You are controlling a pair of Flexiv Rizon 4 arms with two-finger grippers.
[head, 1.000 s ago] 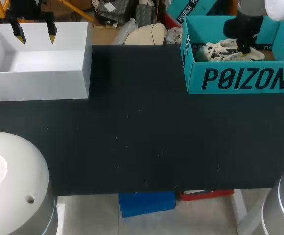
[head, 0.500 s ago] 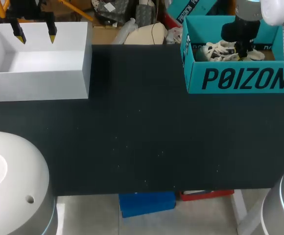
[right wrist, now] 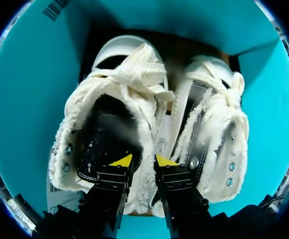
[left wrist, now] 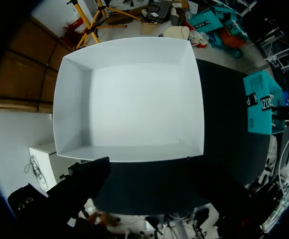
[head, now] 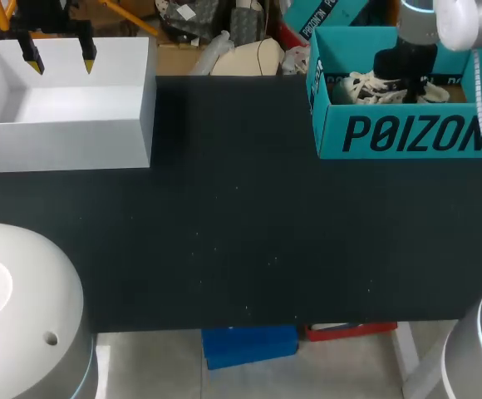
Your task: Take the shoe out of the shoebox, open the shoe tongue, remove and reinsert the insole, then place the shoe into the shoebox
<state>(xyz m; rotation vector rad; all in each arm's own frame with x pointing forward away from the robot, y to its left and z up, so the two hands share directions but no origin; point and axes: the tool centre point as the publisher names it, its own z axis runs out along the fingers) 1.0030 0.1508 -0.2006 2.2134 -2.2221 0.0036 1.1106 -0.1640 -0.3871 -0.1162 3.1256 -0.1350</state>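
Observation:
Two cream high-top shoes with fluffy trim lie side by side in the teal shoebox (head: 407,133) at the back right. My right gripper (right wrist: 143,160) is down in the box, shut on the collar wall of one shoe (right wrist: 109,119). One finger is inside its dark opening, the other in the gap beside the second shoe (right wrist: 209,134). In the head view the shoes (head: 366,86) show partly behind the right arm (head: 411,58). My left gripper (head: 58,54) hangs open over the white box (head: 66,141) at the back left, holding nothing.
The white box (left wrist: 72,109) is open-topped with nothing inside. The dark tabletop (head: 241,233) stretches between the two boxes. The shoebox's teal walls (right wrist: 30,99) stand close around the shoes and my right fingers.
My right arm's wrist has moved down deeper into the shoebox, and its fingers have closed a little on the shoe's collar. The left arm has not moved.

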